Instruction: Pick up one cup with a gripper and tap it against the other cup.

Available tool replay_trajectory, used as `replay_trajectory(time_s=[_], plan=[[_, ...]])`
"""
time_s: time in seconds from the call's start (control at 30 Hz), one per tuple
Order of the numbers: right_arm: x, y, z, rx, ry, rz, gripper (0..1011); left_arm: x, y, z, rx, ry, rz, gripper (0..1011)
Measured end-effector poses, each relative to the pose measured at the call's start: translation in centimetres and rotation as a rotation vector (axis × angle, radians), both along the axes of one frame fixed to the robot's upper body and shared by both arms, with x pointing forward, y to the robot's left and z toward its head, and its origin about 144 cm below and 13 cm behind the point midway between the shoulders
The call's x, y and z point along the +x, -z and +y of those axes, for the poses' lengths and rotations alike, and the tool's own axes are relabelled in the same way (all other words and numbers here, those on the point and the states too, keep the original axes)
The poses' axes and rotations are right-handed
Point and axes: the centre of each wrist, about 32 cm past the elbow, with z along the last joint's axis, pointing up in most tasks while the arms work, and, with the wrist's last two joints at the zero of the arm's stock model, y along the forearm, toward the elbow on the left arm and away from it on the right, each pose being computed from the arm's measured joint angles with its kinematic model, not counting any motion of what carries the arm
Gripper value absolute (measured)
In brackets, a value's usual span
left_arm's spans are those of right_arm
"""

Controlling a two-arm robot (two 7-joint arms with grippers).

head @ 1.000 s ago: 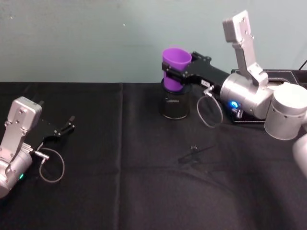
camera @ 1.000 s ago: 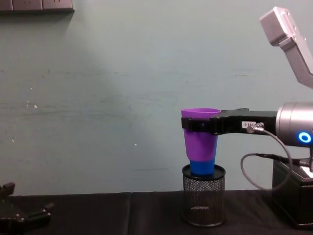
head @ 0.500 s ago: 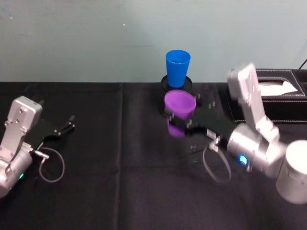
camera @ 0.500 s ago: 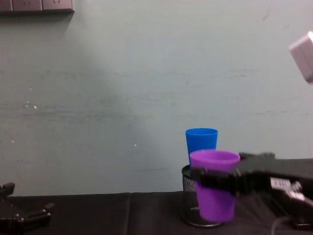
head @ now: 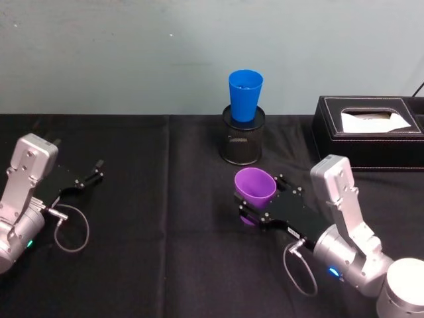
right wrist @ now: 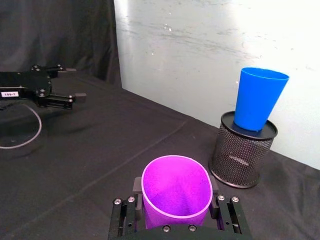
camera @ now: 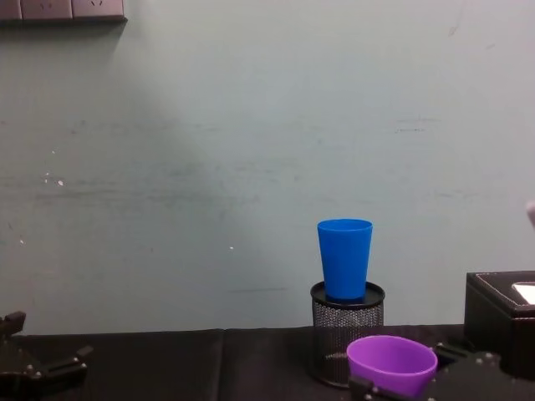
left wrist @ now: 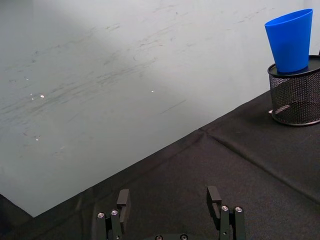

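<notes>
The right pincer clamps the purple cup low over the desk; ahead, the blue cup sits atop a mesh holder, and with the tap done, a gentle set-down looks wise. The left pincer rests open, well apart.

Even, soft indoor light — bright on the pale wall, with a dim patch at its upper left in the chest view. The black cloth surface swallows shadows — only faint creases show. No glare; focus reasonably crisp throughout, slightly grainy.
</notes>
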Motion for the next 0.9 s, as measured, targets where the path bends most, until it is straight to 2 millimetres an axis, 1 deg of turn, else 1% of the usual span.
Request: replay_trajectory(time_s=[0.23,0.4,0.73,0.9], plan=[[0.8,1.5,0.2,0.002,0.002,0.000,731,0.0,0.0,0.0,0.000,0.000,0.000,1000],[1.0,2.1,0.2,0.012,0.002,0.003,731,0.0,0.0,0.0,0.000,0.000,0.000,1000],[1.3,2.8,0.4,0.035,0.002,0.021,731,0.0,0.0,0.0,0.000,0.000,0.000,1000],[1.3,2.8,0.3,0.036,0.001,0.022,731,0.0,0.0,0.0,0.000,0.000,0.000,1000]])
